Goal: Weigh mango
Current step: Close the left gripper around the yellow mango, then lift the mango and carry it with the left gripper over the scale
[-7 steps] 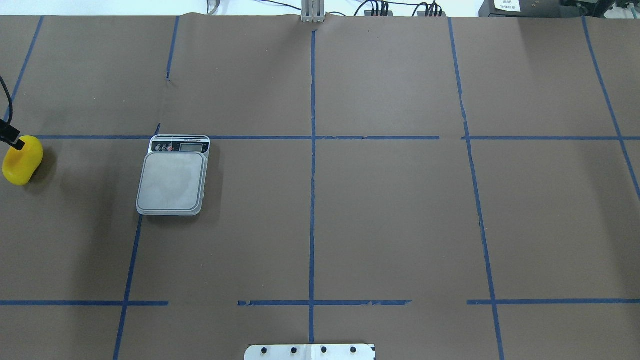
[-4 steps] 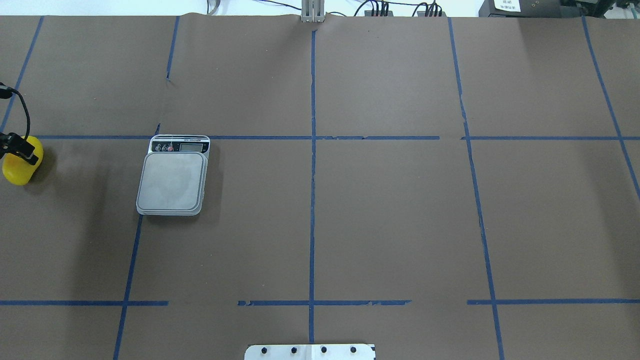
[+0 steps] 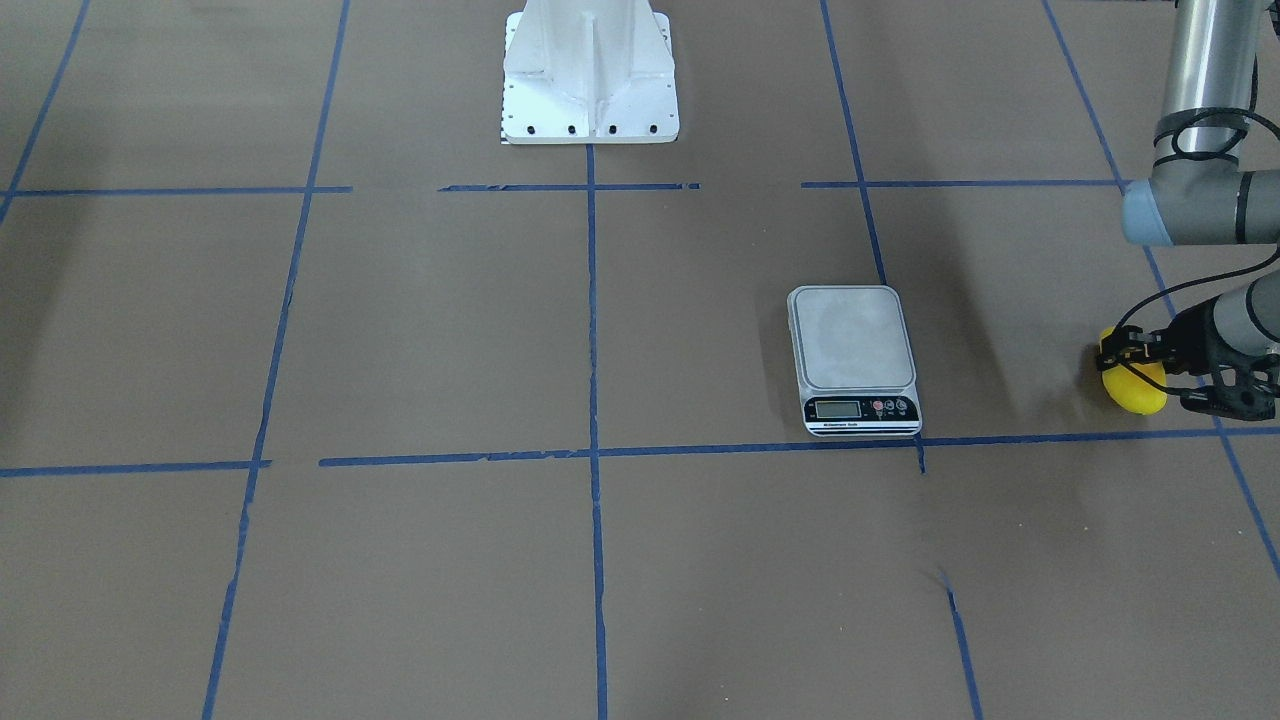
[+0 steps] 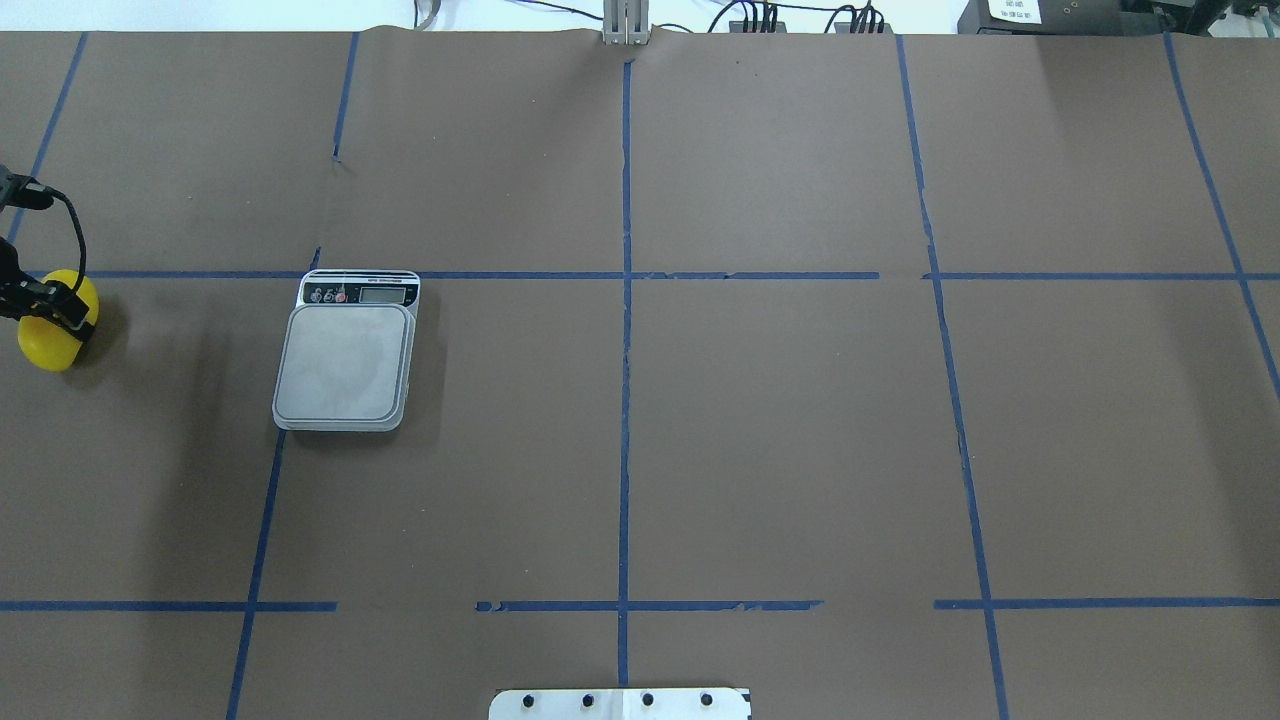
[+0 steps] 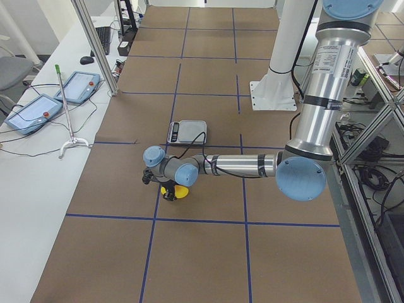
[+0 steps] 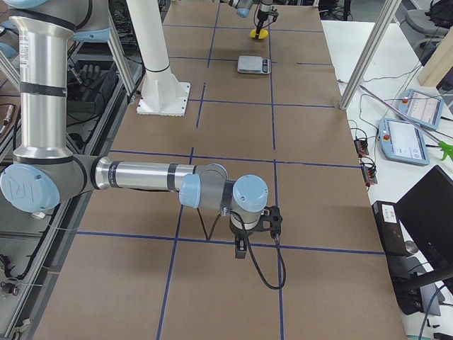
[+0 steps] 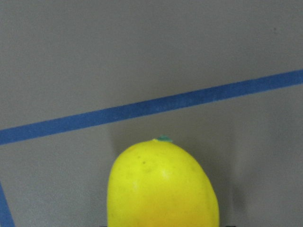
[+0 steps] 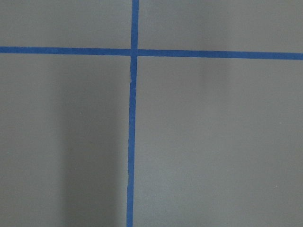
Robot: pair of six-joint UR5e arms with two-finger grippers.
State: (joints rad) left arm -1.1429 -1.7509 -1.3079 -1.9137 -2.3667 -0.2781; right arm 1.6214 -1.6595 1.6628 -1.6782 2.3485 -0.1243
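The mango [image 4: 55, 338] is a small bright yellow fruit at the table's far left, also in the front view [image 3: 1135, 392] and close up in the left wrist view [image 7: 163, 189]. My left gripper [image 4: 48, 303] comes in from the left edge with its black fingers [image 3: 1128, 350] shut on the mango. The scale [image 4: 345, 362] has a grey platform and a display strip and stands to the right of the mango with nothing on it. My right gripper [image 6: 244, 244] hangs low over the brown mat far from both; it is wide open.
The table is covered by a brown mat with blue tape lines [image 4: 625, 300]. The robot's white base plate [image 4: 620, 703] is at the near edge. Cables and boxes [image 4: 800, 20] lie beyond the far edge.
The left gripper has closed over the mango. The mango has shifted slightly right and now looks rounder, as if tilted up. The scale has not moved.
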